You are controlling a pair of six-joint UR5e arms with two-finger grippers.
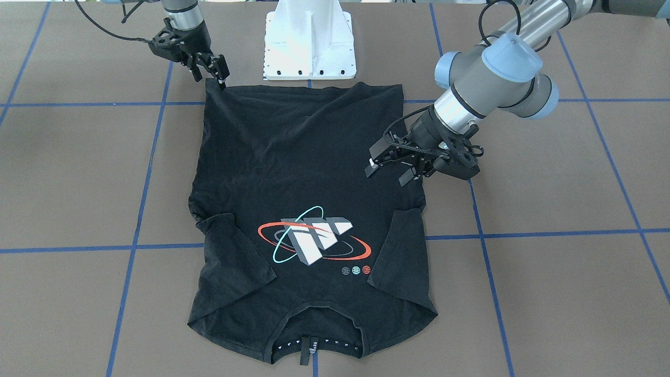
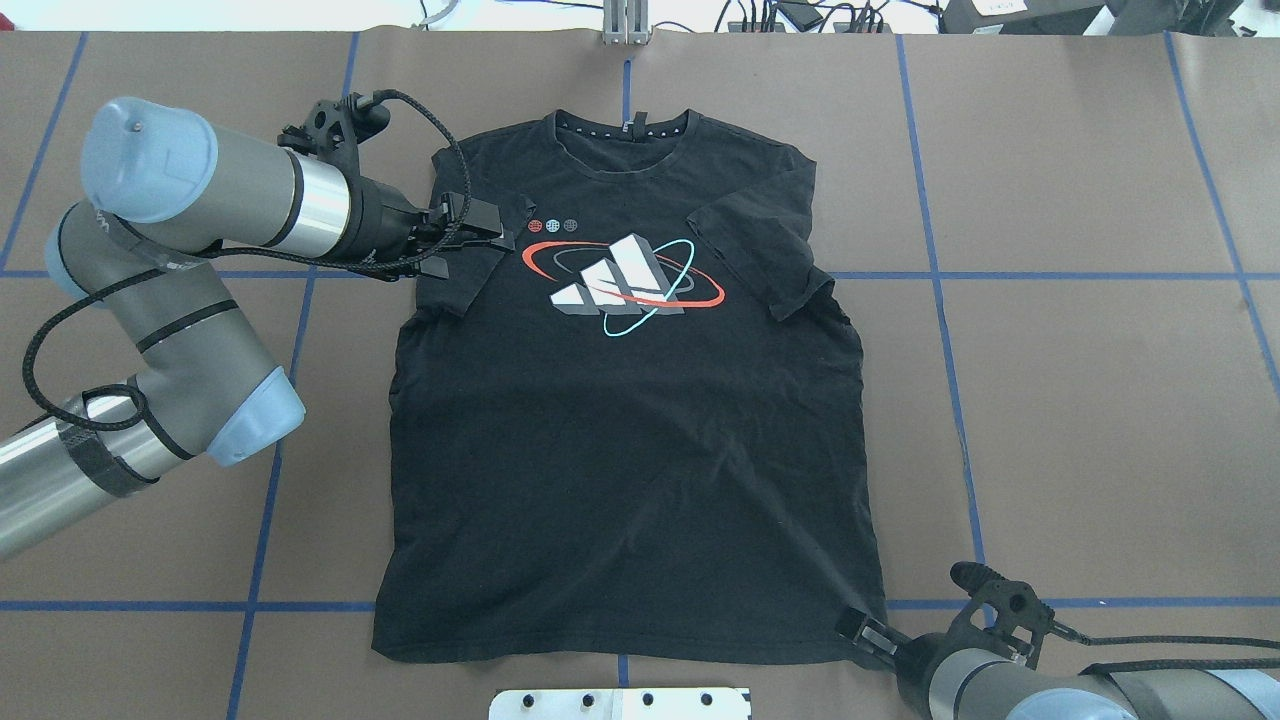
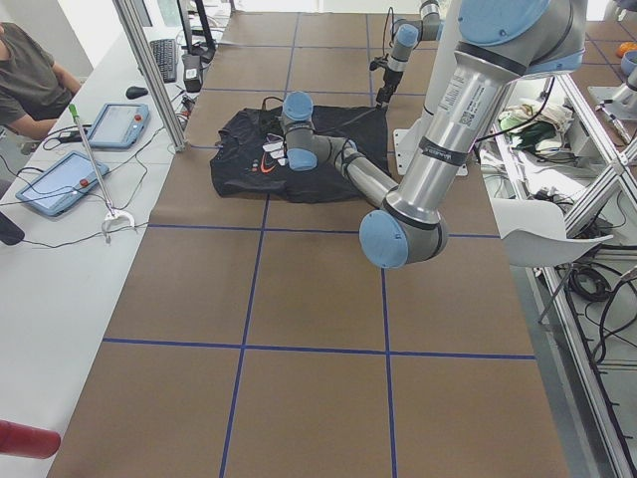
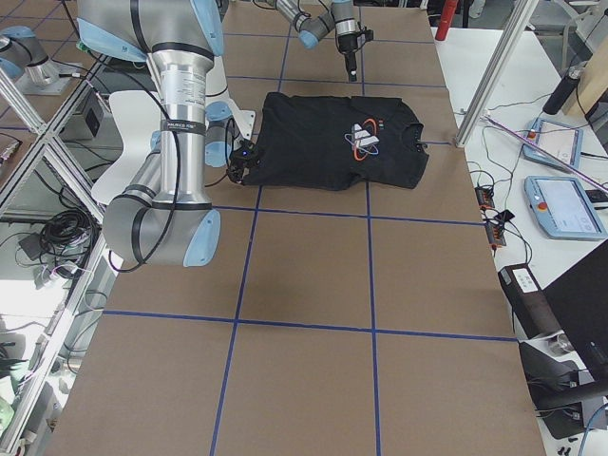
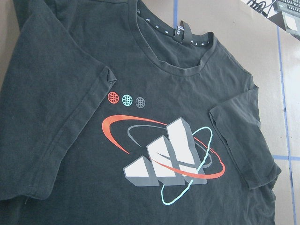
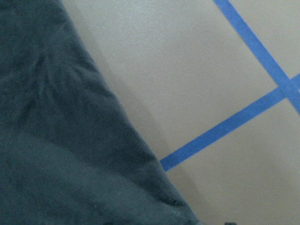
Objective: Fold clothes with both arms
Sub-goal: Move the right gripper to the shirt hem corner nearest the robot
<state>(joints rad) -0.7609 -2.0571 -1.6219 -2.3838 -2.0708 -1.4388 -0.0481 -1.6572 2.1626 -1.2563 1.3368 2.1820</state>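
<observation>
The black T-shirt (image 1: 293,157) lies flat on the brown table with its logo (image 1: 314,241) face up, both sleeves folded inward and the collar away from the robot. It also shows in the overhead view (image 2: 620,450) and the left wrist view (image 5: 70,117). My left gripper (image 1: 387,174) is open and empty, hovering over the shirt's edge beside the folded sleeve (image 2: 465,240). My right gripper (image 1: 210,77) is open at the hem corner nearest the robot (image 2: 862,632). The right wrist view shows only the shirt's edge (image 6: 56,140) and the table.
The white base plate (image 1: 309,47) stands just behind the hem. Blue tape lines (image 2: 1000,275) grid the brown table. In the exterior left view an operator (image 3: 25,80) sits beside tablets (image 3: 55,184) on a side bench.
</observation>
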